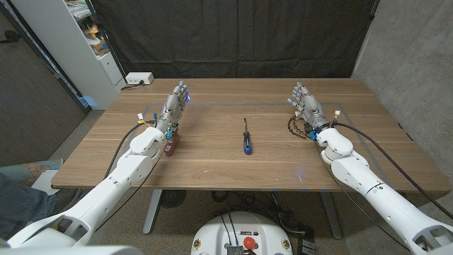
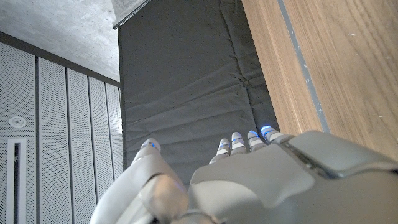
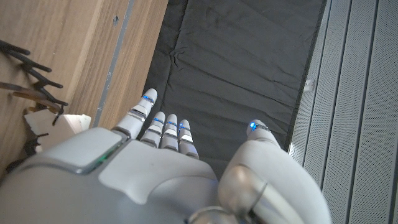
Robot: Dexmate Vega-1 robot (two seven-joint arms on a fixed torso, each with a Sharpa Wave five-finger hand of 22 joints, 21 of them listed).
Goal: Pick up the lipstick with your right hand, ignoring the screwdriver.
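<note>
Screwdriver (image 1: 245,139) with a blue handle lies near the middle of the wooden surface (image 1: 212,159), its shaft pointing away from the robot and its handle toward the near edge. It sits between the two arms and well apart from both.

The right robot hand (image 1: 306,103) is on the far right part of the surface with its fingers stretched out and apart, holding nothing. The right wrist view shows the same robot hand (image 3: 143,180) from the palm side, with the fingers straight, the thumb set off to one side and no object among them. Just beside its wrist lies a dark tangle of wiry pieces (image 1: 298,126) (image 3: 31,81), with a small white piece (image 3: 65,122) next to it.

The left robot hand (image 1: 176,103) mirrors it on the far left, open and empty, fingers extended; the left wrist view shows the palm side of that robot hand (image 2: 267,180) against the black curtain (image 2: 186,93). A small reddish-brown object (image 1: 171,144) sits just beside the left wrist – too small to tell what it is.

As for the lipstick, its place cannot be told from these views.

A white box (image 1: 138,78) sits at the far left corner, near a white shelf unit (image 1: 71,42).
</note>
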